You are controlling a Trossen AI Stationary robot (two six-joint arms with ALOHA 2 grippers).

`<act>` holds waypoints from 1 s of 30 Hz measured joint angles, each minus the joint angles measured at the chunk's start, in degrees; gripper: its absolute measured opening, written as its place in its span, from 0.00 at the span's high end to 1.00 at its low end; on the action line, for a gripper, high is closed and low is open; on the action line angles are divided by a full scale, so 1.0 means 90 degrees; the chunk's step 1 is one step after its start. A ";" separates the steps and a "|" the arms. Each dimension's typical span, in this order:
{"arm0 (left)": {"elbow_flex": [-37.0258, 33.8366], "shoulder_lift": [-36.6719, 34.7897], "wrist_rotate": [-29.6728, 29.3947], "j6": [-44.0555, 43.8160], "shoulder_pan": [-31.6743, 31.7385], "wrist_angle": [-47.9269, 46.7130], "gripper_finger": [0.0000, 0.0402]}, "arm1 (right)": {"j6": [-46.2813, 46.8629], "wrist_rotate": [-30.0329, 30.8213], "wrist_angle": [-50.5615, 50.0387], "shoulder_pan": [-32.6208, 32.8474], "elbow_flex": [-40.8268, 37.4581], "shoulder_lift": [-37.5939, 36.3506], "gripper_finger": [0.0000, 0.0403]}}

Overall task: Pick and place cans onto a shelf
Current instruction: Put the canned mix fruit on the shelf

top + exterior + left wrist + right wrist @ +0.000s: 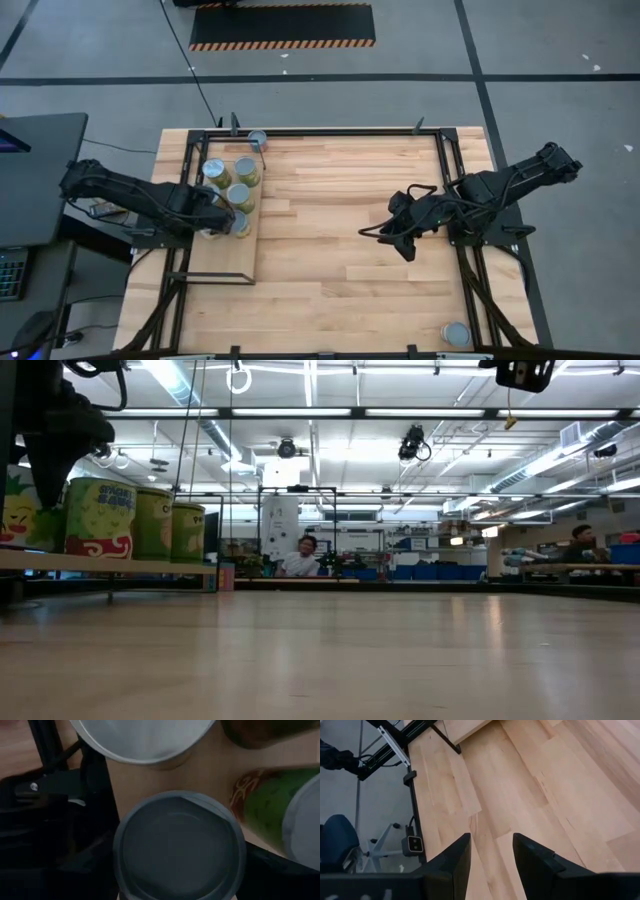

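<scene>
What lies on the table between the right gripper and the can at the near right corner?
Nothing: in the high view only bare tabletop separates the right gripper from that can. Its jaws stand open over bare planks.

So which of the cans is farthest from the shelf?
The can near the table's front right corner. It stands alone on the tabletop beyond the right hand, while the others sit on the shelf or just beside its far end.

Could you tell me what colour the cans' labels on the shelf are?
Green, with red and yellow markings; clearest in the low view.
</scene>
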 joint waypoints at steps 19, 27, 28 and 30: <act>0.0000 0.0207 -0.0051 0.0022 0.0000 -0.0230 0.22 | -0.0184 -0.0069 0.0015 0.0000 0.0000 -0.0001 0.62; 0.0000 0.0207 0.0085 0.0046 0.0000 -0.0185 0.21 | -0.0205 -0.0069 0.0019 0.0000 0.0000 -0.0002 0.62; 0.0000 0.0207 0.0085 0.0046 -0.0001 -0.0199 0.21 | -0.0205 -0.0069 0.0019 0.0000 0.0000 -0.0002 0.62; 0.0000 0.0207 0.0068 0.0031 0.0000 -0.0197 0.21 | -0.0205 -0.0069 0.0019 0.0000 0.0000 -0.0002 0.62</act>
